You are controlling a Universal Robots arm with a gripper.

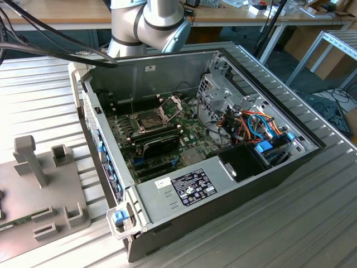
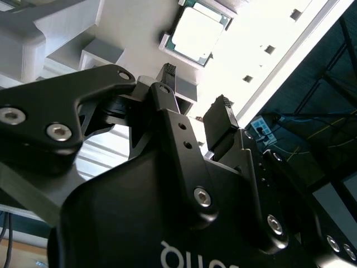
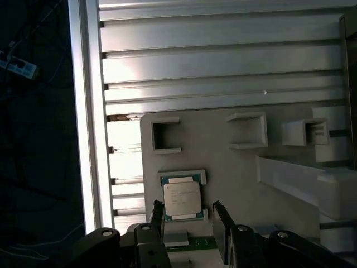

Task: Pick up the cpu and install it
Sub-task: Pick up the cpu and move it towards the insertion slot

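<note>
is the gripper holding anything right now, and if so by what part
Nothing is held. The gripper is open, the gap between its fingers empty; the cpu lies flat on the grey plate, beyond the fingertips and untouched.

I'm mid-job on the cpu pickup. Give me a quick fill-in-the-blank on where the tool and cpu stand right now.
The tool has its fingers ___, with nothing gripped between them.
The cpu lies flat in a recess of the ___ fixture plate.
In the exterior view, the motherboard inside the computer case is ___ in colour.

Missing words: open; grey; green.
</note>
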